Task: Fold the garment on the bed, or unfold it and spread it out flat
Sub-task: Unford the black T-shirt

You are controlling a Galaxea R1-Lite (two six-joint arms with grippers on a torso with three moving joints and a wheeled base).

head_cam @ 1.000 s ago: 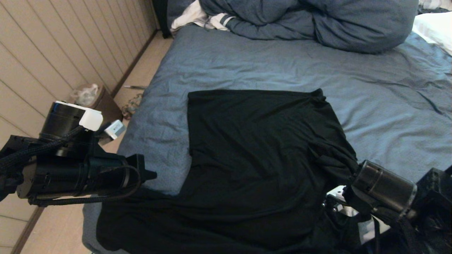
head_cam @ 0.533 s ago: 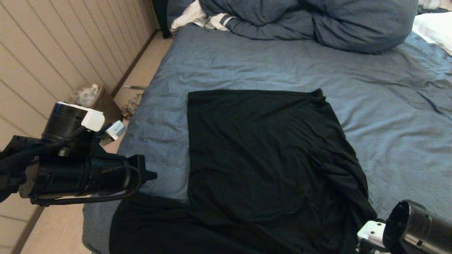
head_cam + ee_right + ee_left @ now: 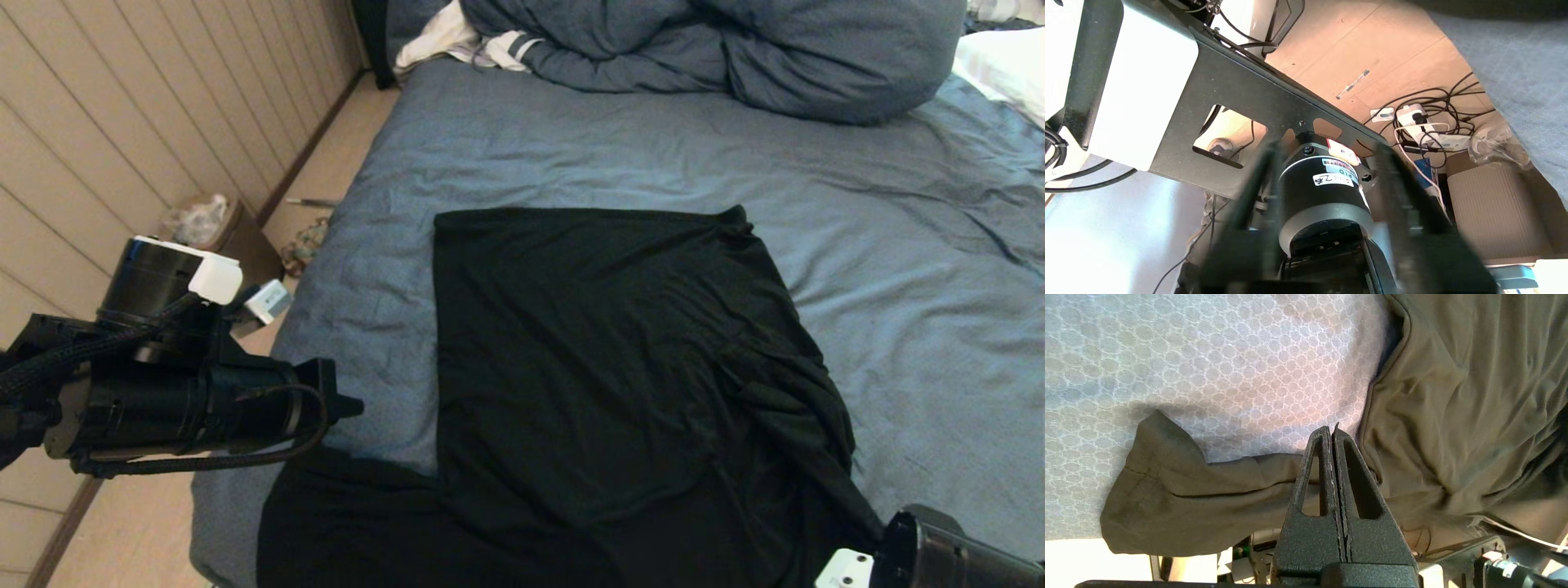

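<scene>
Garment (image 3: 604, 384) lies spread across the bed (image 3: 898, 245), its right edge slumped since the right hand (image 3: 1327, 196) let go, fingers now apart. Left hand (image 3: 1333, 435), pressed together, hovers empty over the sleeve.

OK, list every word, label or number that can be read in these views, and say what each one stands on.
White sticker on the black motor housing in the right wrist view: handwritten marks, too unclear to read.
Small printed label just above it: too small to read.
Garment: plain black side up, no print or lettering showing.
Nothing else carries legible text.
</scene>
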